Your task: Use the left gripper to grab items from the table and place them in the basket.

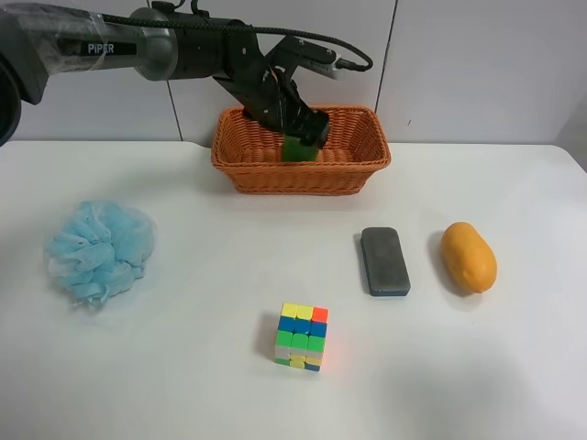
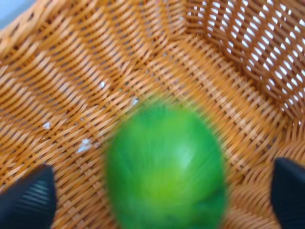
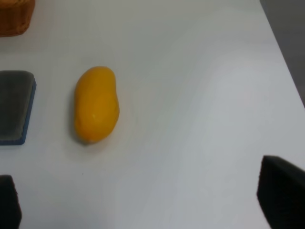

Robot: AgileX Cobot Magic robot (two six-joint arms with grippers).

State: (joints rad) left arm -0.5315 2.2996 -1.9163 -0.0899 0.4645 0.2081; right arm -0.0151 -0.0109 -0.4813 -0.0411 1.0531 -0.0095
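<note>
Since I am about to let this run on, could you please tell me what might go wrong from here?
The lime is blurred between the wide-apart fingers of the left gripper, so it is probably loose; it might bounce or roll within the basket. The gripper sits low inside the basket, so lifting away could catch the woven wall and shift it. The mesh pouf may snag or slip when grasped.
</note>
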